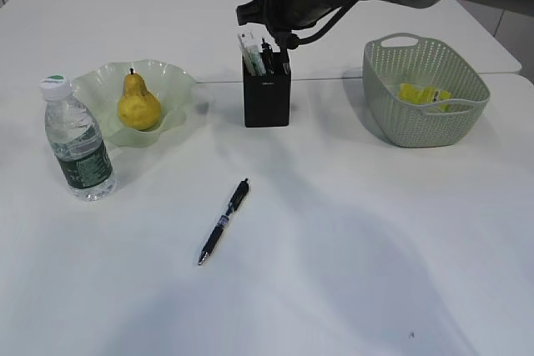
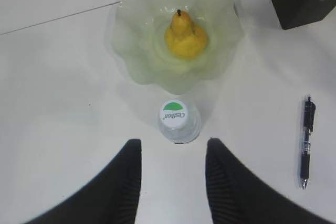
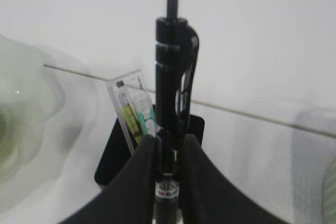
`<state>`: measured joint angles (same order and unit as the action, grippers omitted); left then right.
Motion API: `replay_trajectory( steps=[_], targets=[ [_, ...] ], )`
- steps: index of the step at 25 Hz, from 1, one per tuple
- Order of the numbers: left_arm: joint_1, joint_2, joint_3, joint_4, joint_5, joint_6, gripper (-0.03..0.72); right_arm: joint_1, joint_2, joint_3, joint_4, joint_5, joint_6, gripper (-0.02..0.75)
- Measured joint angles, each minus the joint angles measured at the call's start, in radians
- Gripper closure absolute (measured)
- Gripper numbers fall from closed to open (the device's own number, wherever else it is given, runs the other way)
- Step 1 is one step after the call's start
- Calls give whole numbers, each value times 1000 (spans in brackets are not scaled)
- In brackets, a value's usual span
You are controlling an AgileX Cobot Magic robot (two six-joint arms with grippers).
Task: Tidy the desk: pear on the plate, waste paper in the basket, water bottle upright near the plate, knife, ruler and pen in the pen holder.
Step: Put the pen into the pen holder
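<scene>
Insertion of a pen [image 3: 176, 85] into the pen holder [image 1: 267, 99] was the step in hand: my right gripper [image 3: 169, 163] was clenched on the pen's lower barrel, holding it upright with its clicker end up, directly above the holder's mouth. The ruler [image 3: 134, 109] already stood in the holder, at its left side; I could not tell whether the knife stood there too. The next move, in my judgement, called for a straight descent clear of the ruler, then release. A second pen [image 1: 224, 222] lay flat on the table [image 1: 350, 256], in front of the holder and well apart from it, so one more pick remained. Left of the holder, the pear [image 1: 138, 104] sat upright on the plate [image 1: 171, 81]; the water bottle [image 1: 77, 141] stood upright just beside the plate. My left gripper [image 2: 173, 174] hung released and empty above that bottle's cap. Right of the holder, the basket [image 1: 425, 64] held the waste paper [image 1: 424, 95]. The table was plain white and matte, with a seam running behind the holder; a pale wall showed beyond.
</scene>
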<state>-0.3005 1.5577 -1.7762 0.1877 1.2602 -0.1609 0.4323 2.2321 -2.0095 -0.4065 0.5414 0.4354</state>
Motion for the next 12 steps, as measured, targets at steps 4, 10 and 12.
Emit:
replay_trajectory(
  steps=[4, 10, 12],
  targets=[
    [0, 0, 0, 0, 0, 0, 403, 0, 0, 0, -50, -103, 0, 633],
    [0, 0, 0, 0, 0, 0, 403, -14, 0, 0, -85, -212, 0, 633],
    [0, 0, 0, 0, 0, 0, 403, -25, 0, 0, -92, -235, 2, 633]
  ],
)
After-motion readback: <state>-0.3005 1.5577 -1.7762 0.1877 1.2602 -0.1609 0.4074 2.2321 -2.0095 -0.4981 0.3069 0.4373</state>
